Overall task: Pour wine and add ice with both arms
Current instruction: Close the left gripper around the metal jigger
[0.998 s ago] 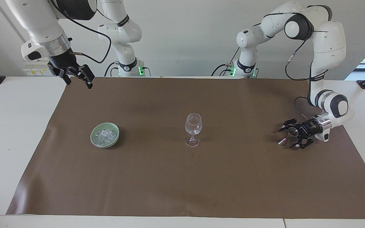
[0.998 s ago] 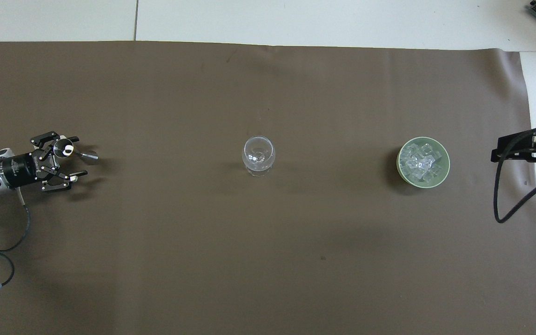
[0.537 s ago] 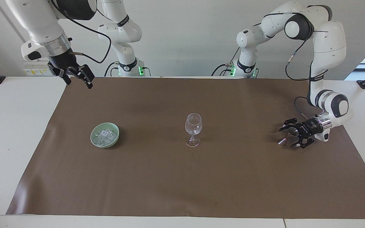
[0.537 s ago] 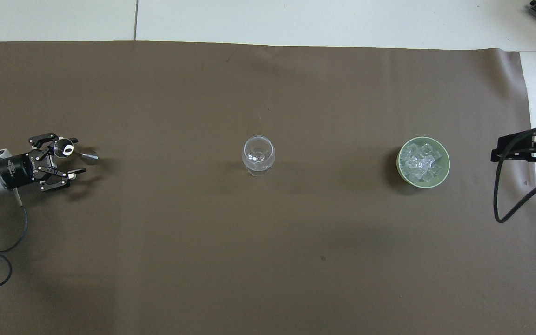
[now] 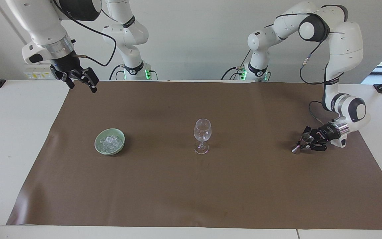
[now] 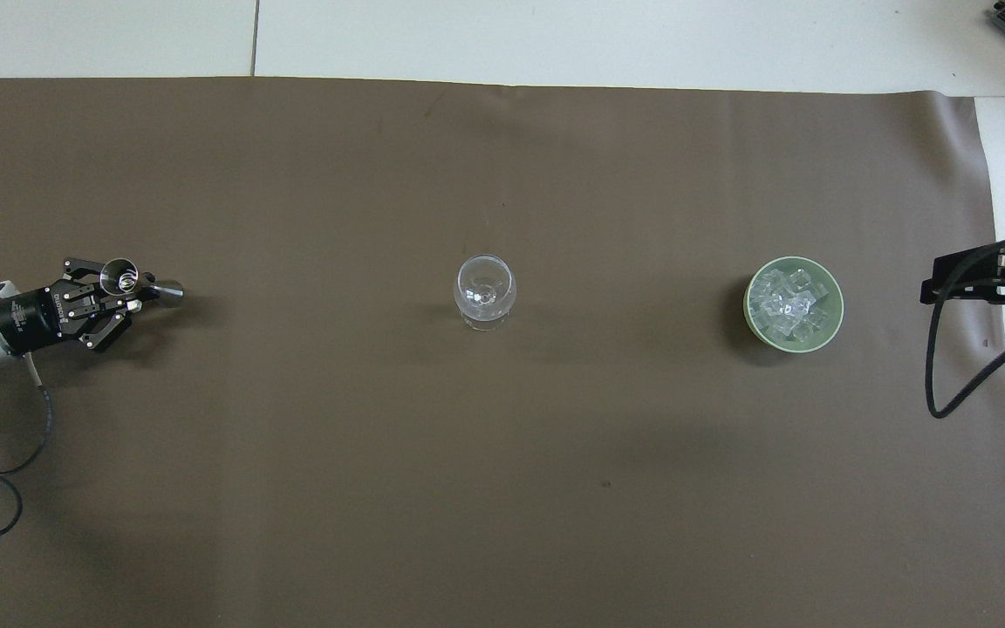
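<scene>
Jigger (image 5: 302, 142) clamped by L gripper (image 5: 307, 143); R gripper (image 5: 82, 80) waits, fingers apart

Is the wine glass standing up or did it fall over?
Standing up. The wine glass rests on its foot on the brown mat, bowl on top.

Two white jointed arms (image 5: 340, 39) with black joint caps, silver wrist rings, black end effectors, looping black cables, green lights at bases.

No readable text, label, brand, number or sign appears anywhere in either view. A small white marking sits on the left hand (image 6: 123, 292), but it cannot be made out
</scene>
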